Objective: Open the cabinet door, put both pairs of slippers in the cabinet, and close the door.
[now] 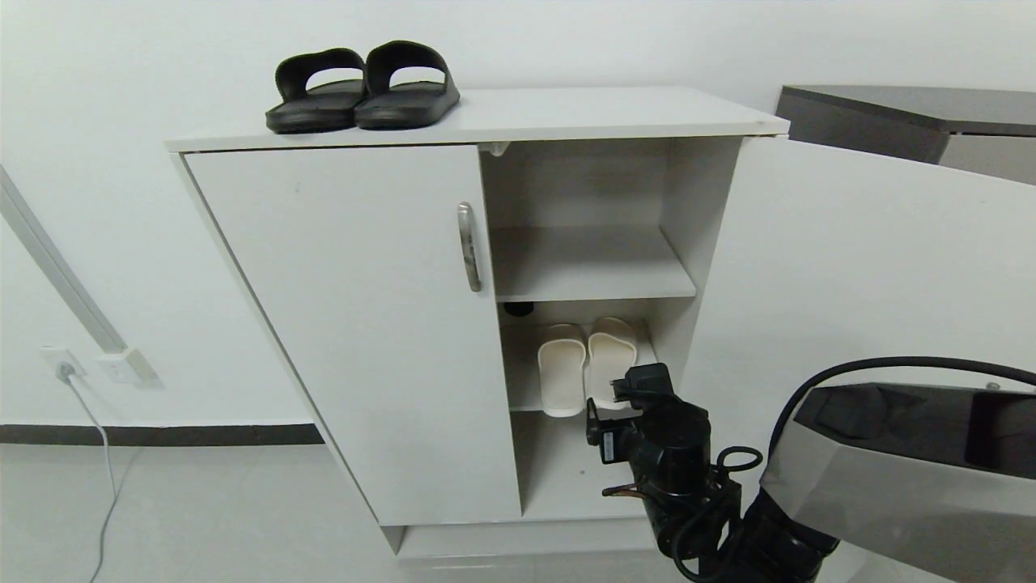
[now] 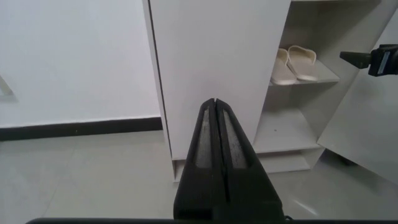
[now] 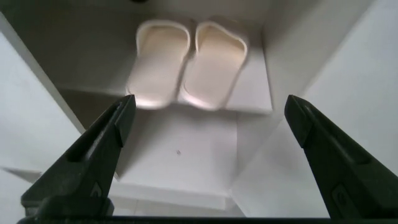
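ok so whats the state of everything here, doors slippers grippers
right door: open wide
left door: shut
white slippers: inside, side by side on the lower shelf
black slippers: outside, on top of the cabinet
left gripper: shut, empty
right gripper: open, empty, facing the white slippers
plug: in the wall socket

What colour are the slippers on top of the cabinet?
The slippers are plain black, clearest in the head view.
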Motion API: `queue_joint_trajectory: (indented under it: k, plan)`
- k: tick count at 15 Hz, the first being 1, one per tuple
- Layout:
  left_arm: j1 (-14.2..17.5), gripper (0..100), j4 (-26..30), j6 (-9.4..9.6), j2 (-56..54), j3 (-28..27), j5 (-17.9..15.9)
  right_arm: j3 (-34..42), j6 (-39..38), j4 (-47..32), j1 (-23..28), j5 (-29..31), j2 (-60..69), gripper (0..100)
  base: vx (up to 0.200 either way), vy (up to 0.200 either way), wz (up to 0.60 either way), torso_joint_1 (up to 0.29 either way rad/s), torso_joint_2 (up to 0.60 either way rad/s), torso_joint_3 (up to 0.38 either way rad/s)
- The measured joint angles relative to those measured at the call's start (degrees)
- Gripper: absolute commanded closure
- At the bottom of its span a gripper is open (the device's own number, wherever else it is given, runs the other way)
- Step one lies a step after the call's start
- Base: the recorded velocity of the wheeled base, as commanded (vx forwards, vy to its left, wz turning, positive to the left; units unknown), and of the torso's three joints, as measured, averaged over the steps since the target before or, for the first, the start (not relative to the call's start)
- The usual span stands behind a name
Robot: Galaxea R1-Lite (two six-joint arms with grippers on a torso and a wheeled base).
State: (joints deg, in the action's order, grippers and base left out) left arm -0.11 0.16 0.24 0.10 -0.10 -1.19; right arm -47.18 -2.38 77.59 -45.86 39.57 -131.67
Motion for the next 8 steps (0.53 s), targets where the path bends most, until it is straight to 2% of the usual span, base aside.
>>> queue_joint_trajectory:
  k: [8]
  plan:
    - [-0.1, 100, 0.0, -0.02, 0.0, 0.0, 0.1, 0.6, 0.1, 0.5, -0.1, 0.0, 0.0, 0, 0.000, 0.200, 0.00, -0.001, 0.00, 0.006]
